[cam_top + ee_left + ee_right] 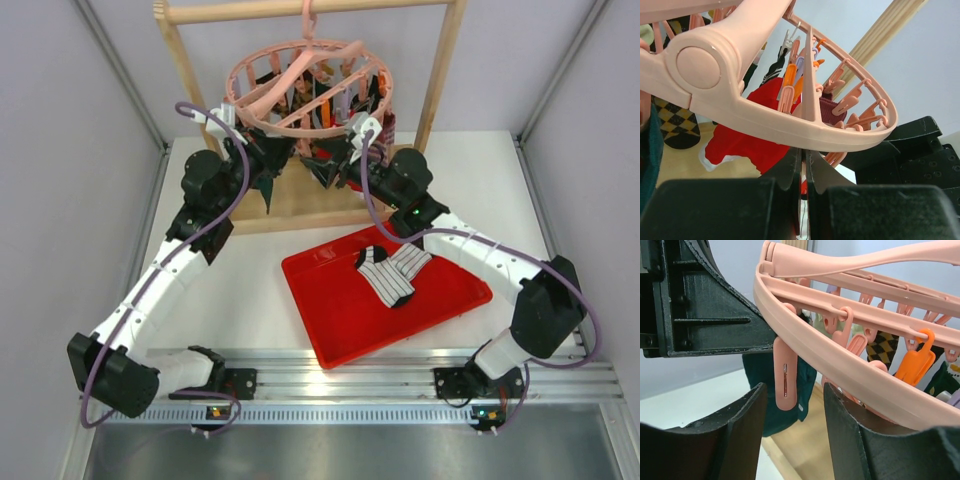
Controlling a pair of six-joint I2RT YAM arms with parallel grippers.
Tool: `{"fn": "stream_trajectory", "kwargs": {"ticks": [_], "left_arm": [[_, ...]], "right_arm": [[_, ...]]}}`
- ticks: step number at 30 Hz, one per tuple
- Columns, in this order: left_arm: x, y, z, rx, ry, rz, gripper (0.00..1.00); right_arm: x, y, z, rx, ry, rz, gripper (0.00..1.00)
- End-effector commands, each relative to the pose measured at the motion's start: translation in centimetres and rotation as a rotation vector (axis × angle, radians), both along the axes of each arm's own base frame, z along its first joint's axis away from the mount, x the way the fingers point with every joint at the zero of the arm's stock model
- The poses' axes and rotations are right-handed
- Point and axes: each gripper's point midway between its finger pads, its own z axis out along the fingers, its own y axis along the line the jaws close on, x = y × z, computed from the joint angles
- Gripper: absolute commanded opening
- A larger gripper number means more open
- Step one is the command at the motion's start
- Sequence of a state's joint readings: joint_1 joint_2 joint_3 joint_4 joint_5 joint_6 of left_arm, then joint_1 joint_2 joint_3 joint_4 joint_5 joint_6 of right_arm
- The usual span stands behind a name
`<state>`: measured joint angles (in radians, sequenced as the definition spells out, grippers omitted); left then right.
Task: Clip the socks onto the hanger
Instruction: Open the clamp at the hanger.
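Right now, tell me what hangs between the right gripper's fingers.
A pink peg dangling from the hanger outer ring, inside the open right gripper; the right wrist view shows it.

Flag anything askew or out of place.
The hanger looks tilted rather than level. The socks lie crumpled on the red tray, while the left gripper and right gripper are at the hanger's outer ring, holding no sock.

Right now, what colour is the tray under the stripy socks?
Red. The tray shows best in the top external view.
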<state>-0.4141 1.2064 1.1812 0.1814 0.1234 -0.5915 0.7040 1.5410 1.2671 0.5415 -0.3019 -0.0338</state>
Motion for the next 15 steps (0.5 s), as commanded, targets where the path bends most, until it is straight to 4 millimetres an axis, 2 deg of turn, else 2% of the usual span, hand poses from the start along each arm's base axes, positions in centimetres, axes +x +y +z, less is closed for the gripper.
{"fn": "stream_trajectory", "kwargs": {"ticks": [1,5,8,10,13,14,15], "left_arm": [[-1.8,-0.3,2.2,0.007,-0.048,-0.051,0.00],[-2.0,-0.5,2.3,0.005,-0.041,-0.062,0.00],[-2.3,-0.8,2.4,-0.001,-0.042,-0.090,0.00],[-2.5,-1.1,2.5,-0.008,-0.039,-0.110,0.00],[-2.7,-1.2,2.7,-0.018,-0.036,-0.118,0.01],[-2.8,-1.2,2.5,-0.022,-0.032,-0.122,0.05],[-3.0,-1.3,2.6,-0.026,-0.034,-0.133,0.08]], "right_arm": [[-1.1,-1.3,4.5,0.067,-0.141,-0.010,0.49],[-2.2,0.0,4.3,0.056,-0.151,0.080,0.47],[-2.3,0.4,4.3,0.049,-0.157,0.091,0.47],[-2.1,0.5,4.2,0.048,-0.155,0.083,0.42],[-1.8,0.4,4.4,0.051,-0.150,0.067,0.28],[-1.8,0.3,4.6,0.056,-0.149,0.062,0.22],[-1.7,0.3,4.7,0.058,-0.145,0.059,0.11]]}}
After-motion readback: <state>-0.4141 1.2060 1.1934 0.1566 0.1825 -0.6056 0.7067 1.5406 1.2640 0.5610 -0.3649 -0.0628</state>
